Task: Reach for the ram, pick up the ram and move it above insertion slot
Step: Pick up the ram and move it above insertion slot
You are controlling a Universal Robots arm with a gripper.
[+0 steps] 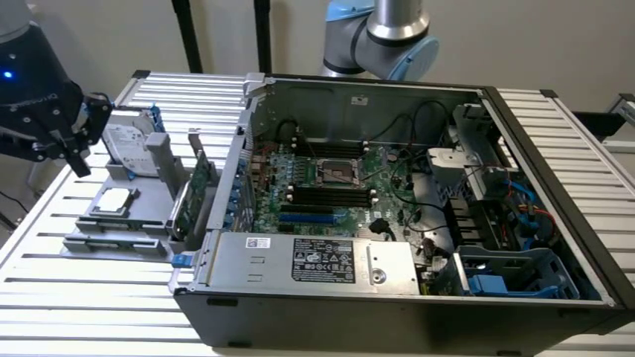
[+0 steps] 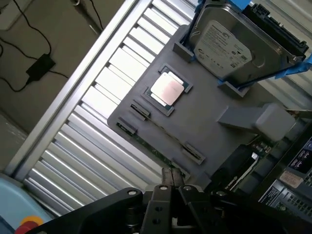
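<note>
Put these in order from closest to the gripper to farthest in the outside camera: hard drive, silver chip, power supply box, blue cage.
1. Hard drive, right beside the gripper, exterior view's left.
2. Silver chip, on the grey tray nearby.
3. Power supply box, at the case's front.
4. Blue cage, at the exterior view's far right.
</note>
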